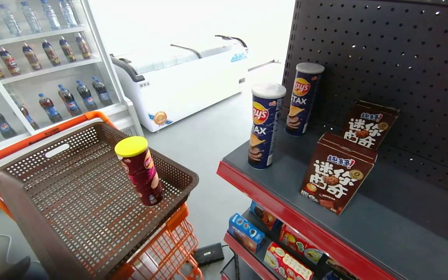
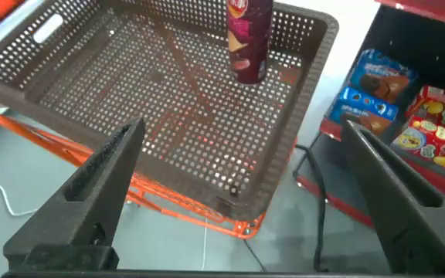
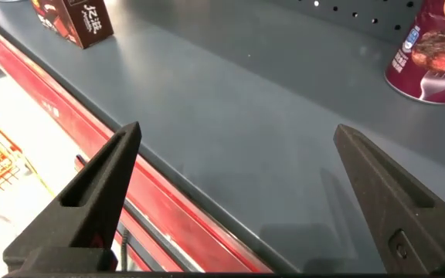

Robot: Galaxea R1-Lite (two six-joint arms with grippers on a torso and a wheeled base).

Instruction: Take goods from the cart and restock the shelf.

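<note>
A maroon chip can (image 1: 140,171) with a yellow lid stands upright in the brown cart basket (image 1: 72,202), close to the side that faces the shelf. The left wrist view has my left gripper (image 2: 238,193) open over the basket's (image 2: 153,100) near rim, with the can (image 2: 247,38) well beyond its fingers. My right gripper (image 3: 238,193) is open above the grey shelf top (image 3: 246,100), holding nothing. On the shelf top (image 1: 383,229) stand two blue chip cans (image 1: 265,126) and two brown snack boxes (image 1: 335,173). A red can (image 3: 431,54) stands farther along the shelf.
The shelf has a red front edge (image 1: 286,217) and a black pegboard back (image 1: 383,50). Snack boxes (image 1: 246,232) fill the lower shelf. A drinks fridge (image 1: 33,70) and a chest freezer (image 1: 185,81) stand behind the cart. A black device (image 1: 208,253) lies on the floor.
</note>
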